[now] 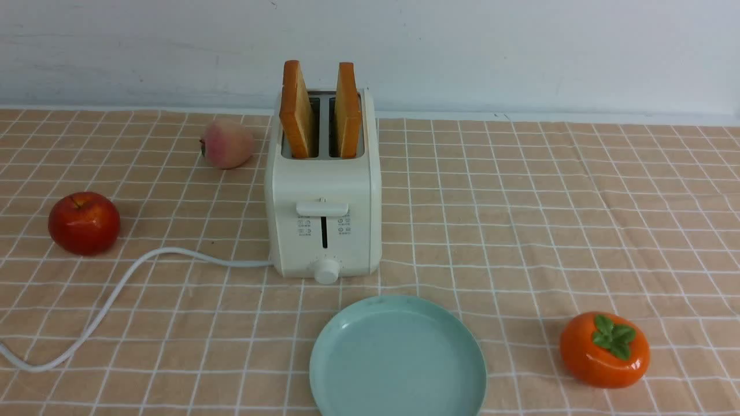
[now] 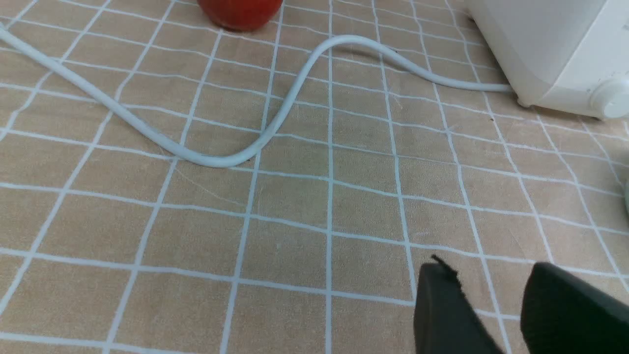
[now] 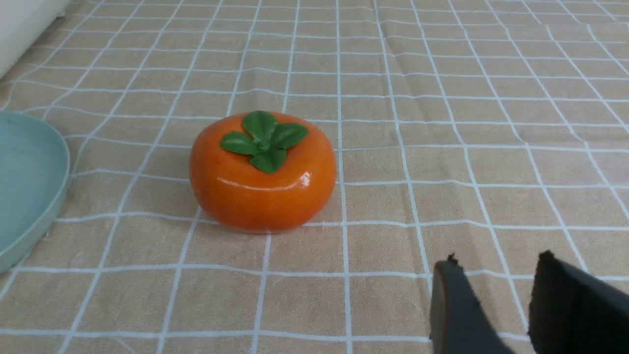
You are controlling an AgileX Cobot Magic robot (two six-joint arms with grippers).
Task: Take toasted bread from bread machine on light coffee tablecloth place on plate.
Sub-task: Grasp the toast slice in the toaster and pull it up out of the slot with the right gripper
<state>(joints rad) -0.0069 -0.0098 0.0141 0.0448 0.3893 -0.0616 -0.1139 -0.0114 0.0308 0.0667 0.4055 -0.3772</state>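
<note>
Both slices of toasted bread stand upright in the slots of the bread machine on the light coffee tablecloth — the plate lies just in front of it. Left gripper and right gripper — jaws apart, gripping nothing, each above the cloth.

I am facing a plain wall that is stretching across the whole far side of my front view. It is showing pale, somewhere between white and light blue-grey, with faint cloudy smears and a few small dark specks scattered over it. Along its foot a thin lighter strip is running level from side to side; I am not managing to tell whether it is part of the wall or of something standing against it. Light is falling softly and evenly, and is casting only short, weak shadows.
</note>
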